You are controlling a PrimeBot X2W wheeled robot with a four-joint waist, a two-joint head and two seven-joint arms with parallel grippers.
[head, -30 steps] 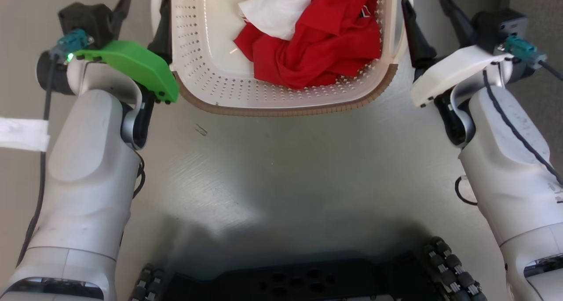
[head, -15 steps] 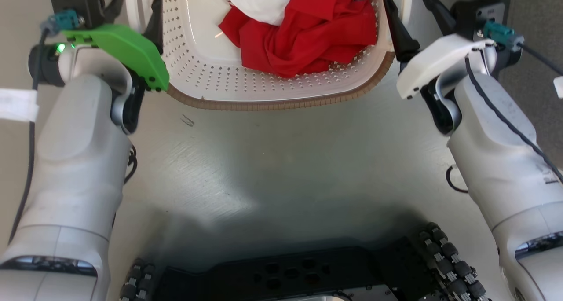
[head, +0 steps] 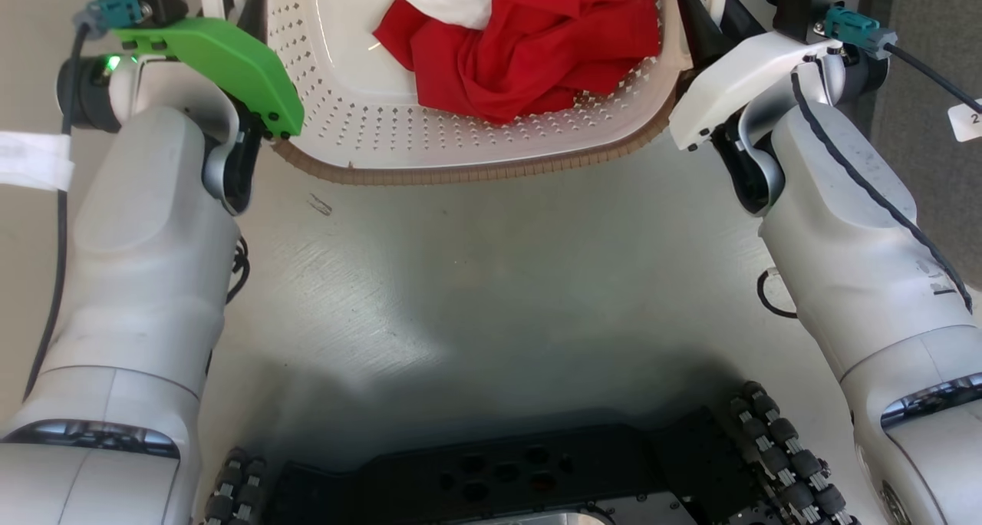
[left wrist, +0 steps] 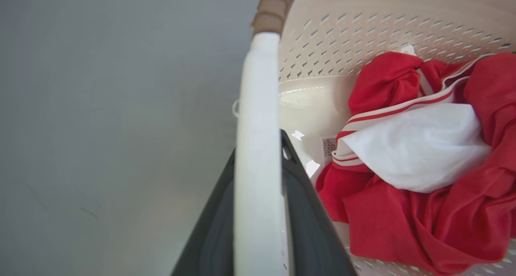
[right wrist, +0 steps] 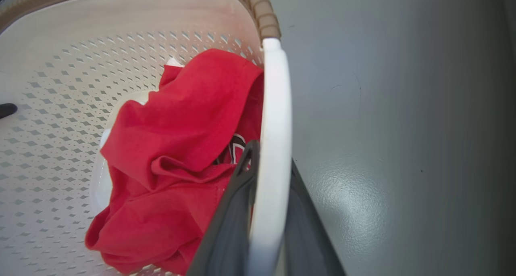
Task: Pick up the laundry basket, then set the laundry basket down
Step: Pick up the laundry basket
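Gripping a white handle [left wrist: 258,86] apiece, my left gripper [left wrist: 258,147] at ten o'clock and right gripper [right wrist: 272,155] at two were clamped narrow on the laundry basket [head: 460,173], dead ahead at twelve. The grasp seemed done; lift and set-down looked yet to come.

Indoor test space, probably a lab: bare, smooth grey floor [head: 491,279] with scuffs and glare, a strip of white tape [head: 31,160] stuck to my left arm's cable. The laundry basket [head: 368,103] of red clothing [head: 537,41] is a household item.
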